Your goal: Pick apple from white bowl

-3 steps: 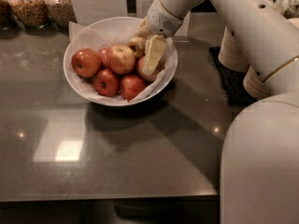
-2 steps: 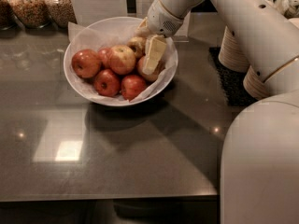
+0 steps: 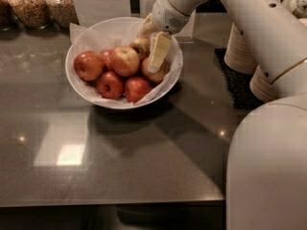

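1. Work surface: a dark, glossy desk [image 3: 144, 157] carries the white bowl [image 3: 80, 86], which stands left of centre towards the back edge. The bowl is lined with crinkled white paper [image 3: 76, 32] that rises above the rim at the rear left.

2. Target item: the apple [image 3: 125, 61], yellow-green with a red-orange blush, lies in the middle of the bowl. It touches a red apple [image 3: 88, 65] on its left. Two more red apples [image 3: 110, 84] [image 3: 137, 88] sit just in front of it. A duller brownish apple [image 3: 140, 45] sits behind it to the right.

3. Gripper: the gripper [image 3: 156, 56] hangs inside the rear right part of the bowl, angled downward from the white arm [image 3: 249, 18] that enters from the upper right. Its cream-coloured part lies over a further apple [image 3: 156, 73] at the right side of the bowl. It is just beside the target apple and is not holding it. Whether the gripper is spread or pressed together cannot be told.

4. Surroundings: three glass jars [image 3: 29, 6] [image 3: 60, 4] with grainy contents stand at the rear left. Stacked beige disposable bowls [image 3: 240, 51] stand at the right on a dark mat [image 3: 237, 83]. The robot body [image 3: 268, 171] fills the lower right.
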Controlling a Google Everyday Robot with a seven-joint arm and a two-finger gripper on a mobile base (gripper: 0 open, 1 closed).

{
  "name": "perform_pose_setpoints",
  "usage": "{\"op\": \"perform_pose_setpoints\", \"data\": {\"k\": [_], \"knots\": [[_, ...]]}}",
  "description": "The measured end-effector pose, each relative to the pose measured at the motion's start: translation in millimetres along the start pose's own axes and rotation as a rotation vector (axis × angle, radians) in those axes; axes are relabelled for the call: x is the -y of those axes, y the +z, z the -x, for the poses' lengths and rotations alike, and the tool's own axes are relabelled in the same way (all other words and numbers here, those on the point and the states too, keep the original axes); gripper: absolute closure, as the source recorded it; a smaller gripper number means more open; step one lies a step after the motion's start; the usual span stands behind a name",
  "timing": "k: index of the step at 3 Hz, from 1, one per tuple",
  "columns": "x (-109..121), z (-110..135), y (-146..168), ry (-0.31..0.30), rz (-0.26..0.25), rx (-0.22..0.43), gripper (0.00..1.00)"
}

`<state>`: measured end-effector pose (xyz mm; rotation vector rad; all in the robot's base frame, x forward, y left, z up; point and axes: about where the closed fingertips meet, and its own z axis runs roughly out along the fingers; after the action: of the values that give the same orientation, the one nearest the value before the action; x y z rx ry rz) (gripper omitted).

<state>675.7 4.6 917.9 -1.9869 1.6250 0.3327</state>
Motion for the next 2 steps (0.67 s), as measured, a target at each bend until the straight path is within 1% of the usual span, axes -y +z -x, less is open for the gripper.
{"op": "perform_pose_setpoints", "data": {"k": [1,2], "knots": [[12.1,10.8,-32.7,-0.010,-0.077,-0.047,1.00],[12.1,10.8,-32.6,-0.010,-0.077,-0.047,1.00]]}}
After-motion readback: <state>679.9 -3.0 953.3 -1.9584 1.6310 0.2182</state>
